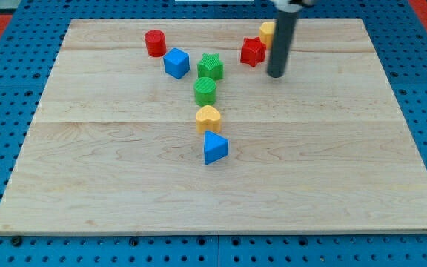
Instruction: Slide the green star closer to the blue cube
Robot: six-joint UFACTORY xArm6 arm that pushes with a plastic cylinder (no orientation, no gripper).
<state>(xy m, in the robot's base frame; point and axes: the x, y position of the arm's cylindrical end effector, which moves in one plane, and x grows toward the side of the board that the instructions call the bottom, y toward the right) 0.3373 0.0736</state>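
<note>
pale wooden board (124,185) on blue pegboard (6,44); my tip (276,73) rests right of the red star (253,51); no jaws shown.

Bright, even light from above. Blocks cast only short, soft shadows on the board (124,185). No glare on the wood. The rod (282,41) at upper right looks slightly blurred; edges show little distortion.
</note>
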